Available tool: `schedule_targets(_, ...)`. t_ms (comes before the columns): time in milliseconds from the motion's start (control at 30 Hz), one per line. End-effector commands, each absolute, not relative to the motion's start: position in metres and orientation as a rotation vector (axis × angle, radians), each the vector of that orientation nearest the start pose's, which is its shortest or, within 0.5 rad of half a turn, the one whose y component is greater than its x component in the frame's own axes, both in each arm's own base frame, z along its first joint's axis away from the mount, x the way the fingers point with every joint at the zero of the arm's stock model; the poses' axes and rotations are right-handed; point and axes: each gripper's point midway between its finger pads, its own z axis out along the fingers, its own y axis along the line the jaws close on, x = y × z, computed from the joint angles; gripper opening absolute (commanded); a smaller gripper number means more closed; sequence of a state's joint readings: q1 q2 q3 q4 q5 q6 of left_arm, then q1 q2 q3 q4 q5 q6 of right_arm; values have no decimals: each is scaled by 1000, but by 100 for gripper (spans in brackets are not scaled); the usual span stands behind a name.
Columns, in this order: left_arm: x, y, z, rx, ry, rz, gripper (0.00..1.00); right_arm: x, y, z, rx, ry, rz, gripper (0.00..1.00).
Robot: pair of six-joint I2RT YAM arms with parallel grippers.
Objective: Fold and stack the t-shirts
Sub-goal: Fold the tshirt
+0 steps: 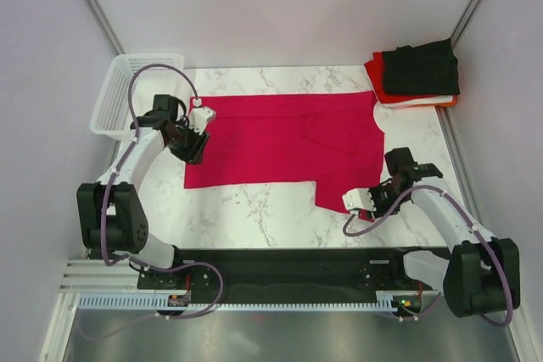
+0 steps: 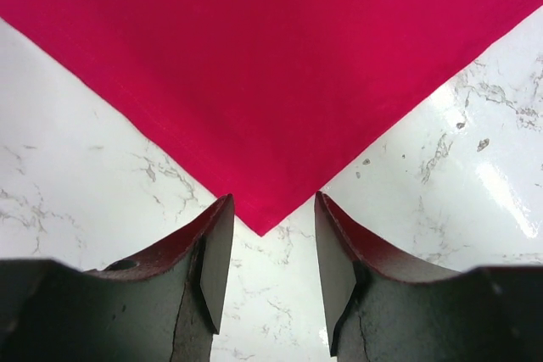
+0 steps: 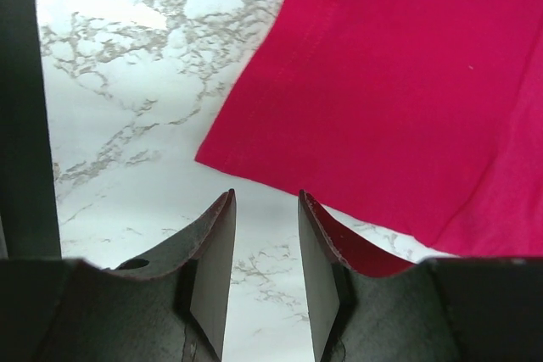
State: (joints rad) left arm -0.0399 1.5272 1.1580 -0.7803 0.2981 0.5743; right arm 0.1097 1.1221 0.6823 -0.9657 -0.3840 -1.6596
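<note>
**Both hands open at the corners of the spread crimson shirt**

The crimson-pink t-shirt [image 1: 284, 137] lay flat across the middle of the marble table [image 1: 254, 218], with its long edges running left to right. Marble showed between its near edge and the arm bases, and again in a strip along the right side.

The left hand [image 2: 271, 243] was released. Its jaws stood apart on either side of a pointed corner of the cloth without touching it. The right hand [image 3: 265, 243] was also released, and it sat just short of a stitched corner near the table's front right.

In the far right corner lay the stack of folded t-shirts [image 1: 417, 74], black on top with orange-red and white edges showing beneath. It was just beside the spread shirt.

A white mesh basket [image 1: 127, 95] stood at the far left corner, and the left arm's cable arced over it.
</note>
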Motion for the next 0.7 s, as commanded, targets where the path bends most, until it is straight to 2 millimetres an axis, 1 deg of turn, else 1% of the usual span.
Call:
schedule_targets(0, 322, -47, 122, 815, 2475, -279, 50, 178, 52, 48, -2282, 1604, 325, 43)
schedule_targets(100, 319, -41, 119, 786, 2490, -270, 49, 173, 50, 41, -2329, 1584, 353, 42)
schedule_targets(200, 317, -40, 116, 751, 2502, -287, 48, 169, 47, 34, -2364, 1588, 376, 40)
schedule_targets(333, 311, -40, 114, 749, 2510, -288, 48, 166, 45, 26, -2390, 1580, 390, 40)
schedule_targets(433, 306, -38, 108, 765, 2525, -278, 48, 164, 45, 21, -2400, 1579, 399, 40)
schedule_targets(500, 304, -27, 101, 735, 2553, -265, 48, 163, 45, 18, -2400, 1574, 398, 40)
schedule_targets(667, 302, -21, 90, 713, 2585, -268, 48, 165, 47, 13, -2388, 1568, 396, 41)
